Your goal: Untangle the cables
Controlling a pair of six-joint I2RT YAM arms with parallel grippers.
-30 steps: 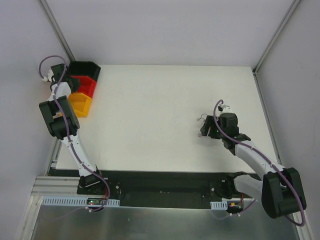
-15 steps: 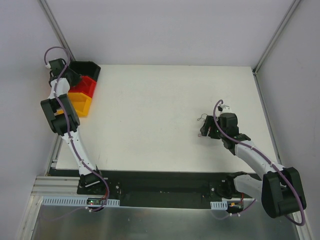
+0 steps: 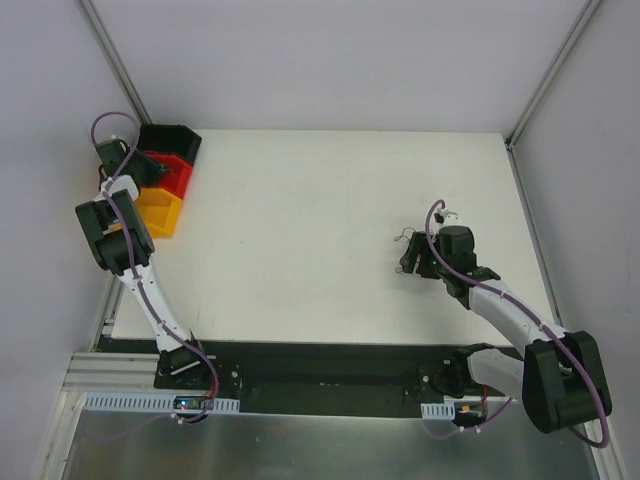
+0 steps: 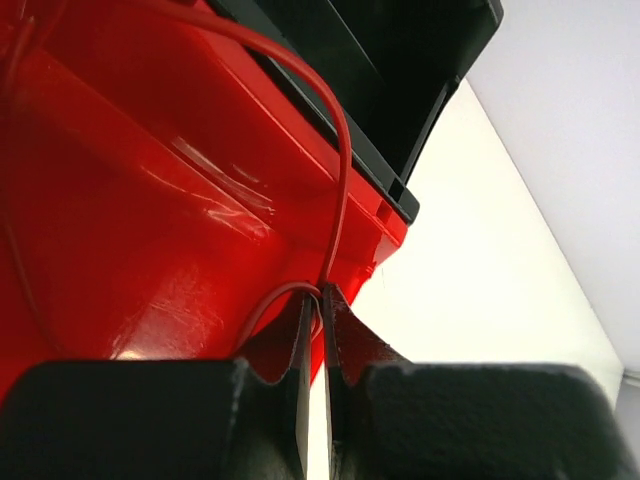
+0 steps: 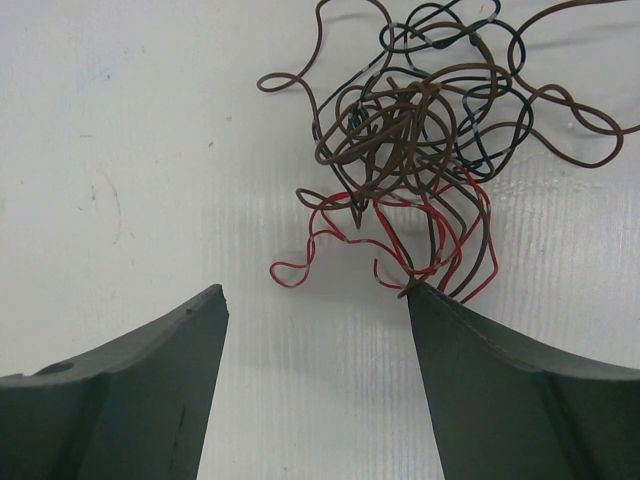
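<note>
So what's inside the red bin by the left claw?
A thin red wire, pinched in the shut left claw, arcs across the red bin wall. Its floor can be seen only in part: the left arm covers part of it from above.

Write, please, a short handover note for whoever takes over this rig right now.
Left end effector: shut on a single red wire, held at the red bin.
Right end effector: open, empty, low over the table at the near edge of the tangle.
Done: one red wire is apart from the tangle, not yet released.
Left: probably drop that wire into the bin, then separate the brown, black and red wires knotted in the tangle.
</note>
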